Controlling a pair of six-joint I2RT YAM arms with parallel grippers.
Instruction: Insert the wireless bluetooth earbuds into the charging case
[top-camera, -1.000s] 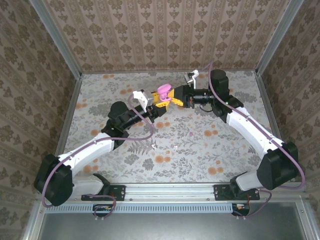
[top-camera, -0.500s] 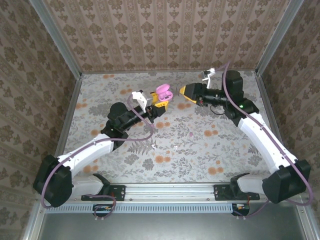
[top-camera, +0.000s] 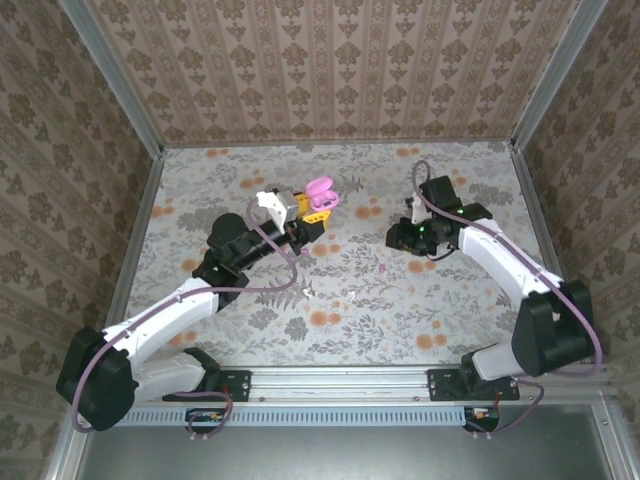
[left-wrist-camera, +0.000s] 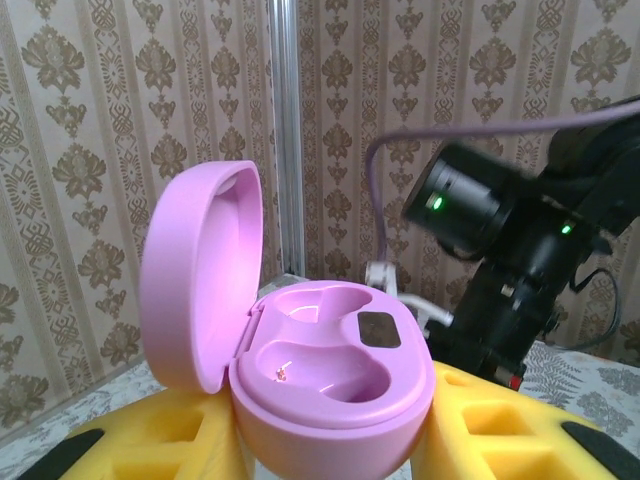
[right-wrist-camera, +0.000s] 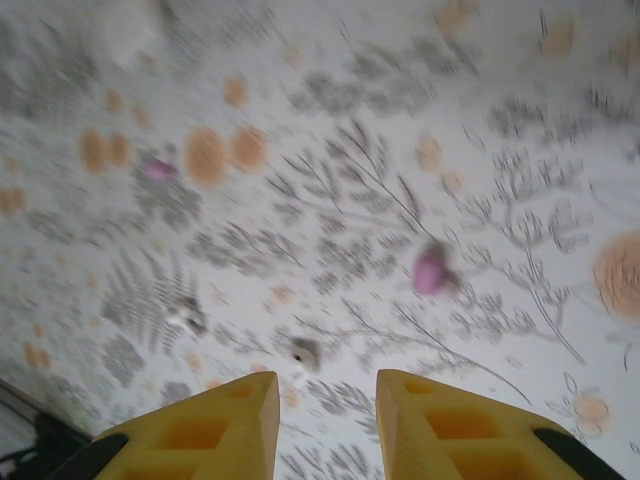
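The pink charging case (left-wrist-camera: 335, 375) stands with its lid (left-wrist-camera: 200, 280) open and both wells empty. My left gripper (left-wrist-camera: 330, 445) is shut on its body, holding it above the table at back centre (top-camera: 318, 196). My right gripper (top-camera: 396, 238) points down at the table, its yellow fingers (right-wrist-camera: 215, 430) a little apart with nothing between them. In the right wrist view a magenta-pink earbud (right-wrist-camera: 430, 270) lies ahead to the right, a white earbud (right-wrist-camera: 303, 352) just ahead of the fingertips, and another white one (right-wrist-camera: 185, 318) to the left. From above, the pink earbud (top-camera: 383, 268) lies near my right gripper.
The floral-print table (top-camera: 480, 300) is fenced by a metal frame and patterned walls. In the top view the two white earbuds (top-camera: 307, 290) (top-camera: 352, 293) lie near the table's centre. The right arm's dark wrist (left-wrist-camera: 520, 250) shows behind the case in the left wrist view.
My right gripper pulled away from the case, swung right, then dropped toward the table near the pink earbud. The left gripper shifted slightly left with the case.
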